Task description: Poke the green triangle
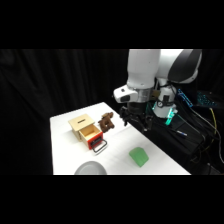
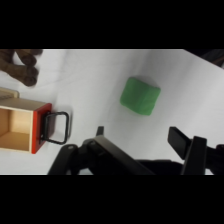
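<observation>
The green triangle (image 1: 138, 156) is a small, bright green block with softly rounded edges and corners. In the side view it lies flat on the white bench (image 1: 115, 145), toward the near right part of the top, well apart from everything else. In the wrist view (image 2: 140, 95) it shows a broad, smooth top face with one side sloping away, so it looks more like a rounded wedge than a sharp three-cornered shape. Its colour is even, with no markings to be seen.

The end effector (image 1: 136, 119) hangs above the far edge of the bench, beyond the block and not touching it. In the wrist view (image 2: 145, 145) its two black fingers (image 2: 192, 147) stand apart with bare bench between them, released and gripping nothing; the block lies just beyond them, roughly in line with the gap.

To the left of the block in the side view stands a wooden box (image 1: 85, 128) with an open compartment, a red front and a black wire handle (image 1: 99, 146). Just behind the box lies a small brown figure (image 1: 106, 122), close to it. A pale rounded object (image 1: 90, 169) shows at the near edge of the bench, cut off by the picture's lower border.
</observation>
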